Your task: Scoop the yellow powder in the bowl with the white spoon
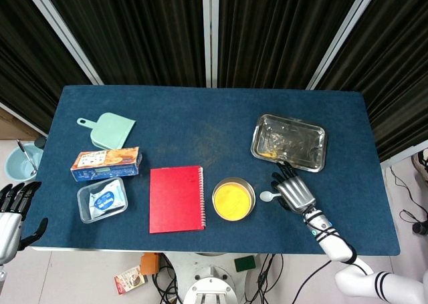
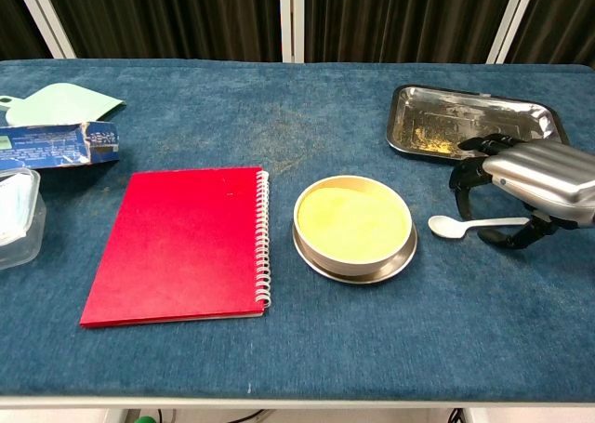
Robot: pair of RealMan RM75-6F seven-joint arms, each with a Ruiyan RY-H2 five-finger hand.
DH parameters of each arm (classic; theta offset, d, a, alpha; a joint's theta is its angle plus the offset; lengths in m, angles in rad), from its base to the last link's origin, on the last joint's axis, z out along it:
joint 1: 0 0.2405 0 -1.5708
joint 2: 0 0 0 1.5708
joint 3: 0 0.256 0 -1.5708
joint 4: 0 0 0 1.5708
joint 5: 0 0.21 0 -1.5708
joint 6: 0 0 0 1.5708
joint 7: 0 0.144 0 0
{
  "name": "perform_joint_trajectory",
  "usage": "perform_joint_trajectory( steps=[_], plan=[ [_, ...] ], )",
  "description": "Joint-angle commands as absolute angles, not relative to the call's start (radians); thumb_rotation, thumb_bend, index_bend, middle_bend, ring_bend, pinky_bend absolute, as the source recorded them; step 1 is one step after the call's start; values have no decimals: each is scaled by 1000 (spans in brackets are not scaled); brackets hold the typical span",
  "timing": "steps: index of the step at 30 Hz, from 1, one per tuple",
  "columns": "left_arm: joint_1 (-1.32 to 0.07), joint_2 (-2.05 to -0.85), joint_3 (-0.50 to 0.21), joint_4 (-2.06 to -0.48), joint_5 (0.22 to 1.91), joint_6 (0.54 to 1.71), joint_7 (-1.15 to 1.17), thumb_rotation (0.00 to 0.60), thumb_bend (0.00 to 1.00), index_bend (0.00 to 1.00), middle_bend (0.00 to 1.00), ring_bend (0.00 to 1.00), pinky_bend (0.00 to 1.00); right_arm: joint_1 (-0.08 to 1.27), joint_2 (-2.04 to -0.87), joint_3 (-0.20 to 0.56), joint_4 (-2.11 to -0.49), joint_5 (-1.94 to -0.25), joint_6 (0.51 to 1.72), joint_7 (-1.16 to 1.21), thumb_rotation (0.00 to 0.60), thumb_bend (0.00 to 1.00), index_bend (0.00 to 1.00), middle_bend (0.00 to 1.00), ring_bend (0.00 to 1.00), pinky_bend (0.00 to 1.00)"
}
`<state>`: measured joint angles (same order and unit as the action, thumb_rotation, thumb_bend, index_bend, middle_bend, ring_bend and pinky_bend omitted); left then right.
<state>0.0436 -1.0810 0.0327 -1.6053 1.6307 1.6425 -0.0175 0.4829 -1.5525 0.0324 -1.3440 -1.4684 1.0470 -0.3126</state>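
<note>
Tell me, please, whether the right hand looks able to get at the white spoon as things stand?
Probably yes. The right hand hovers over the handle of the white spoon, fingers curved down around it, not visibly closed on it. Nothing lies between them; the bowl sits clear to the side.

Right hand [image 2: 530,183] arched over white spoon [image 2: 465,225] handle right of table's centre; bowl [image 2: 354,228] of yellow powder [image 2: 352,221] beside spoon.

- A round metal bowl of yellow powder [image 2: 353,226] sits on the blue-covered tabletop [image 2: 307,116], front centre.
- A red spiral-bound notebook [image 2: 178,243] lies just left of it.
- A white plastic spoon [image 2: 465,225] lies just right, under the right robot hand [image 2: 530,186].
- A rectangular steel tray [image 2: 469,121] sits behind the spoon.
</note>
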Motion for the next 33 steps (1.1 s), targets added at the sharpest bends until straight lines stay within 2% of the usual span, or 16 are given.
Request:
perform_joint_trajectory(
  steps=[1,26,33],
  plan=[
    [45,-1081,32,-1604,1630,1644,-20,600,331,88,116,72,74,484,-1553,31,-1344,-1467,1046,-315,600,364,512,242,0,0],
    [52,-1088,30,-1596,1632,1649,-19,600,332,86,113,72,74,490,-1550,27,-1343,-1448,1048,-319,600,441,583,270,0,0],
    [57,-1084,31,-1599,1634,1656,-20,600,332,86,113,72,73,490,-1446,43,-1433,-1471,1091,-328,600,441,594,277,0,0]
  ],
)
